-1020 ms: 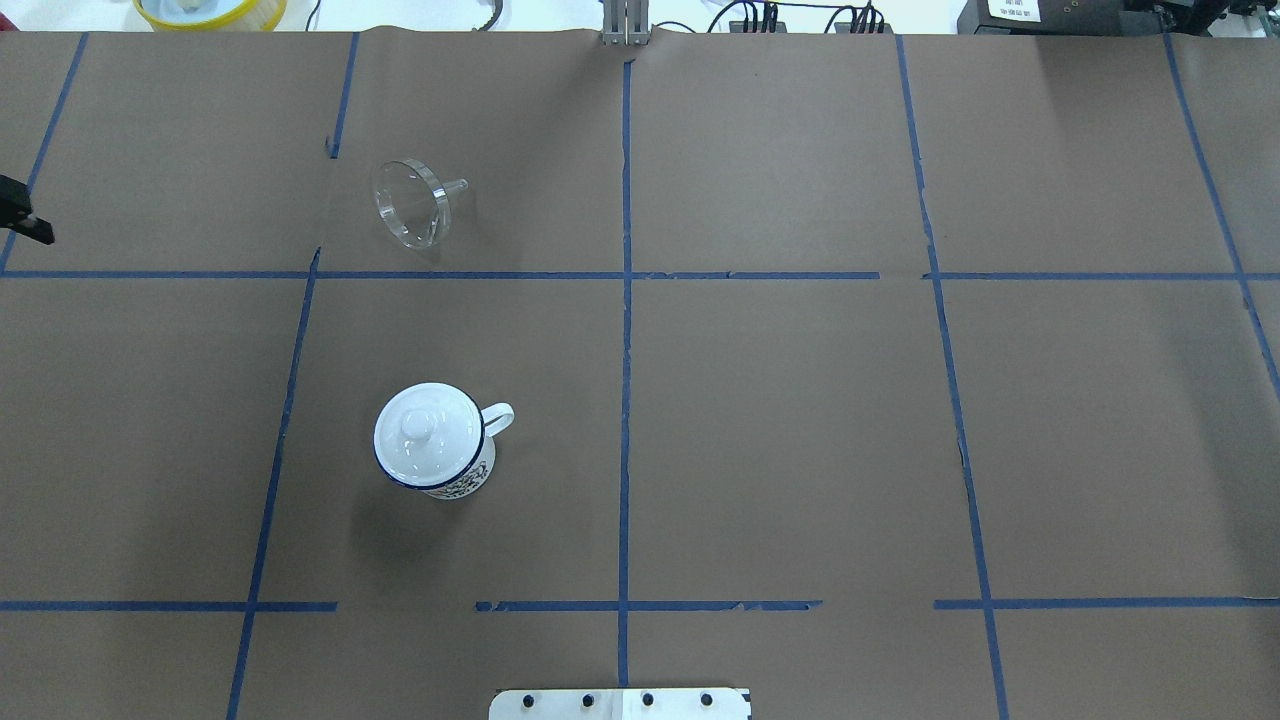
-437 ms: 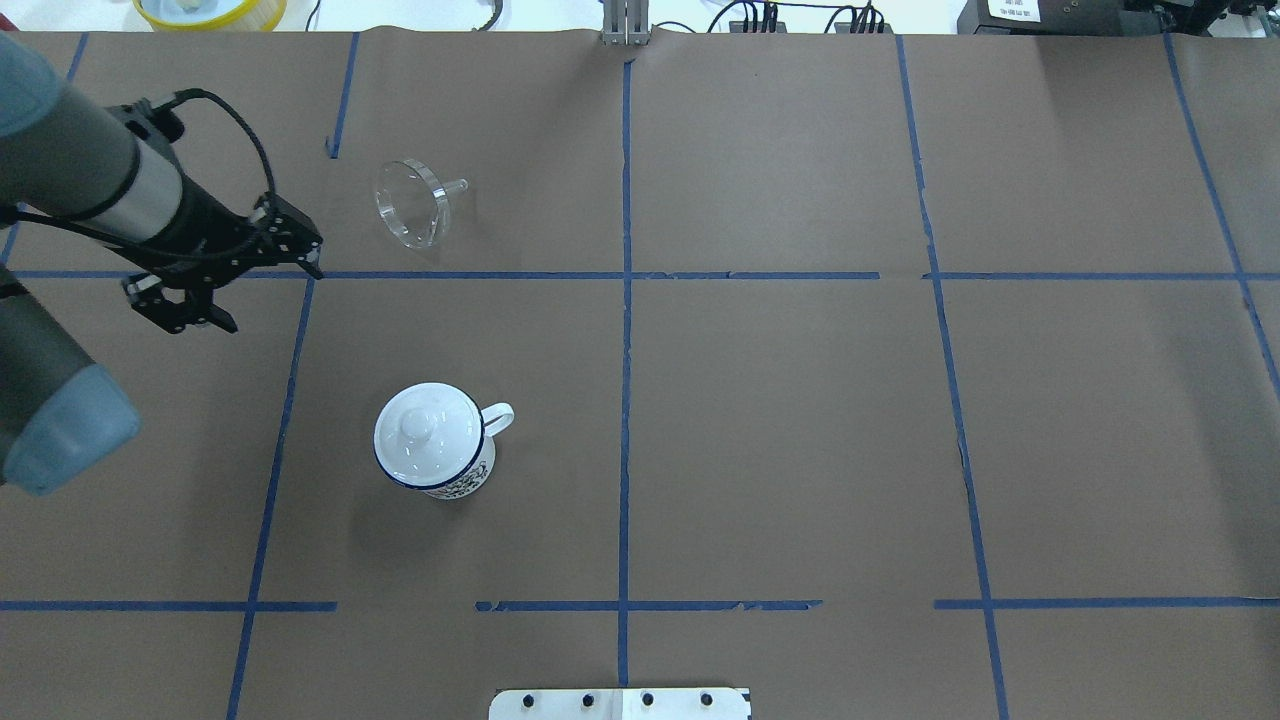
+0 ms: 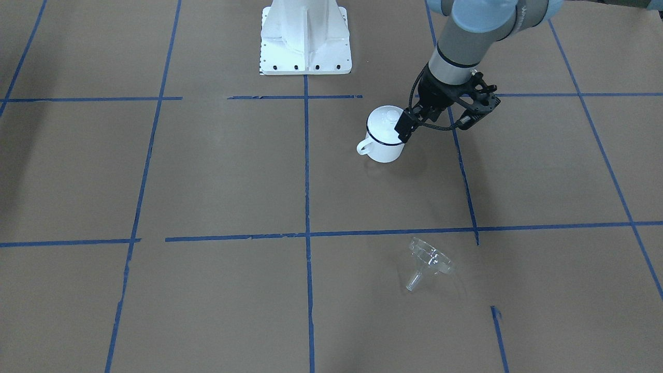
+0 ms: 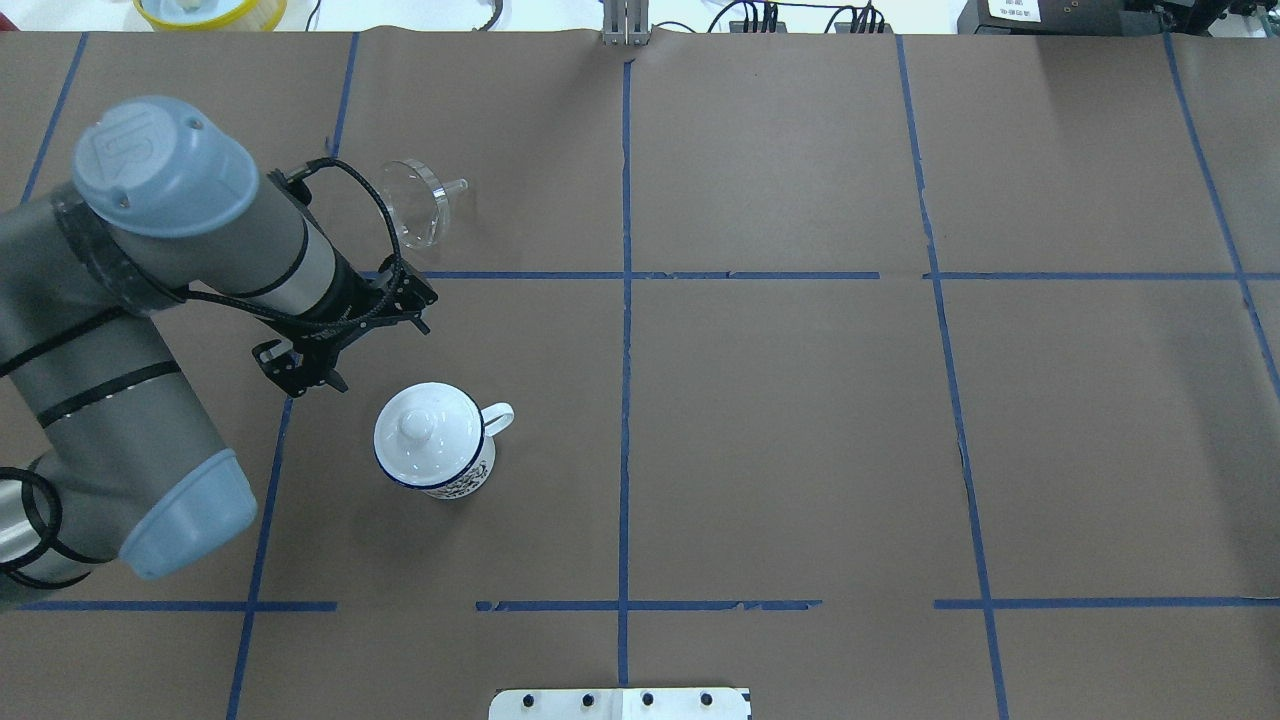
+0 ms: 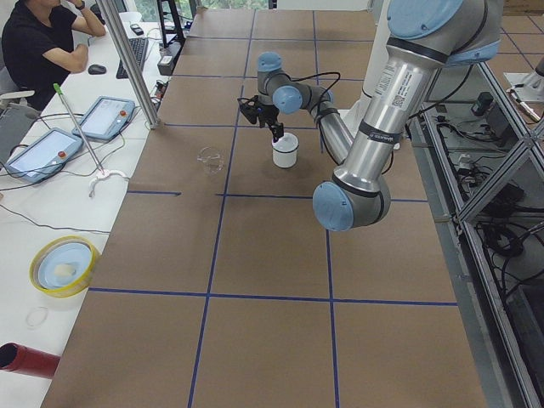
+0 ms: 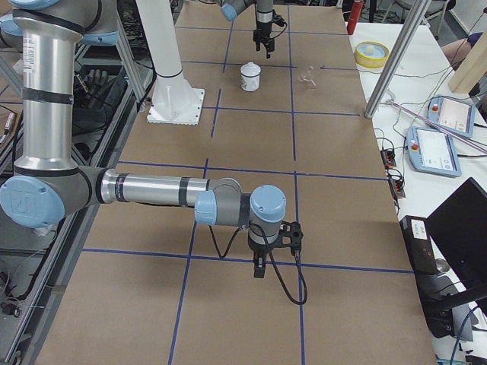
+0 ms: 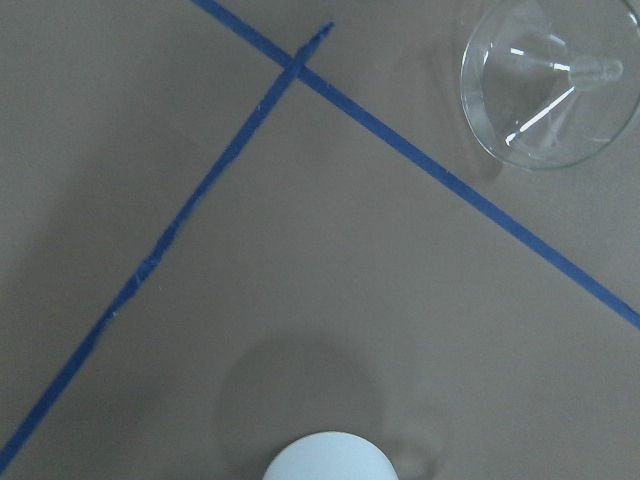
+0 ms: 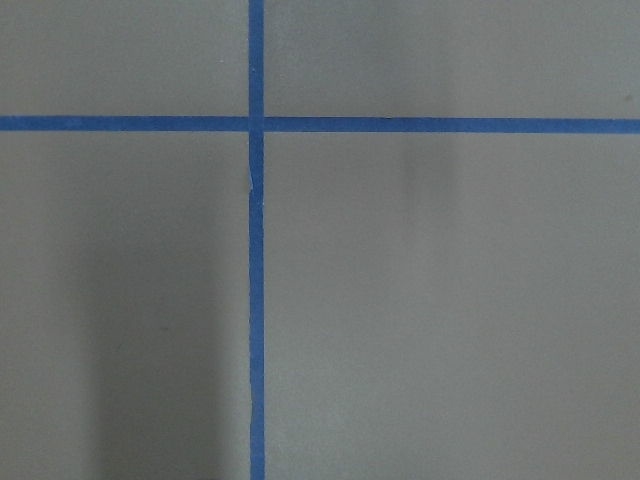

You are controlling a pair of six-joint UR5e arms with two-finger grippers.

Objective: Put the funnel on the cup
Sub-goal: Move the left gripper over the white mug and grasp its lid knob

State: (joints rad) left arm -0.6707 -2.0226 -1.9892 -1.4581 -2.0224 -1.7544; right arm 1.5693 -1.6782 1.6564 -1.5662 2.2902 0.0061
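Note:
The clear funnel [image 4: 413, 203] lies on its side at the back left of the table, spout to the right; it also shows in the front view [image 3: 430, 263] and the left wrist view [image 7: 550, 85]. The white cup [image 4: 440, 455] with a dark blue rim stands upright nearer the robot, handle to the right, with a round white knobbed lid [image 4: 427, 433] on top. My left gripper [image 4: 358, 338] is open and empty, above the table between funnel and cup, just left of the cup [image 3: 386, 137]. My right gripper [image 6: 259, 265] shows only in the right side view; it is open and empty.
Brown paper with blue tape lines [image 4: 625, 300] covers the table. The robot's white base plate [image 4: 620, 703] is at the near edge. A yellow bowl [image 4: 210, 10] sits beyond the back left edge. An operator [image 5: 38, 42] and tablets [image 5: 106, 115] are at the far side.
My left arm has swung in from the left edge and moved right and nearer, ending between the funnel and the cup. Funnel and cup have not moved.

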